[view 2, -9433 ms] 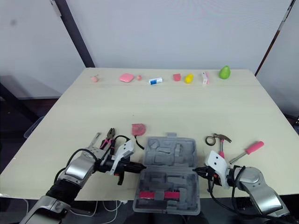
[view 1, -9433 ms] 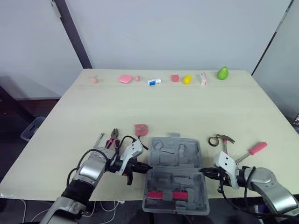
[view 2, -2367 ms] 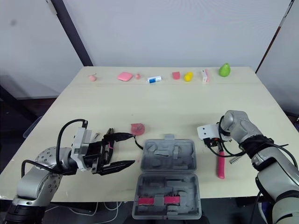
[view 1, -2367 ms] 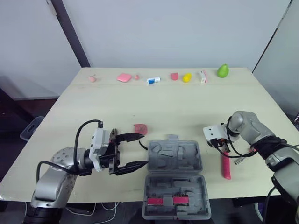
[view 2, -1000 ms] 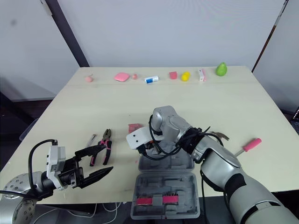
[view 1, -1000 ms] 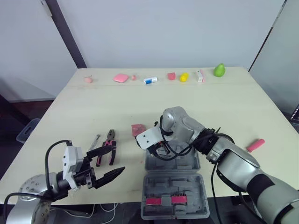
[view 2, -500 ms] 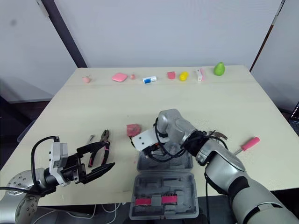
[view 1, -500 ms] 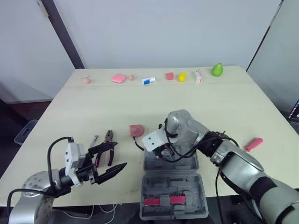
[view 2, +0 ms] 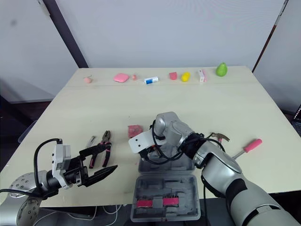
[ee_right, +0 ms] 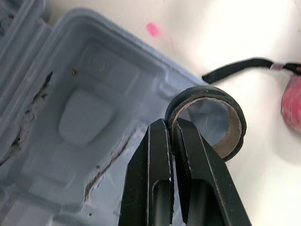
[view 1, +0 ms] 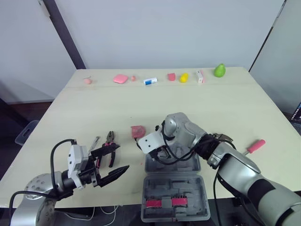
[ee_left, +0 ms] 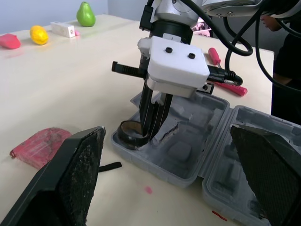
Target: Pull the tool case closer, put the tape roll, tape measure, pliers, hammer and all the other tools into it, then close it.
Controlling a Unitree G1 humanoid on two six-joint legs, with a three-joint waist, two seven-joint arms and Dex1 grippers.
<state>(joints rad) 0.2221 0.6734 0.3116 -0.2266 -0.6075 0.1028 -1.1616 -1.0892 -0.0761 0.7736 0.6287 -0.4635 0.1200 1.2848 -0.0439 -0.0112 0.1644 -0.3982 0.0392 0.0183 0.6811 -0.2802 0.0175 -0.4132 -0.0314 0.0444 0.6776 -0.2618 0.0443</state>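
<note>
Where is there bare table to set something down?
Free patch: the table middle, between the far row of small items and the tape measure, edge to edge. Crowded around the tool case: pliers and left gripper on its left, right gripper holding the tape roll over it, hammer to its right.

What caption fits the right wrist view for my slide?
Right claw pinching the black tape roll by its wall at a corner of the open tool case.

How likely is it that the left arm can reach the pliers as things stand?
Probably yes: the pliers lie uncovered on the table close by the open left end effector, with nothing in between.
</note>
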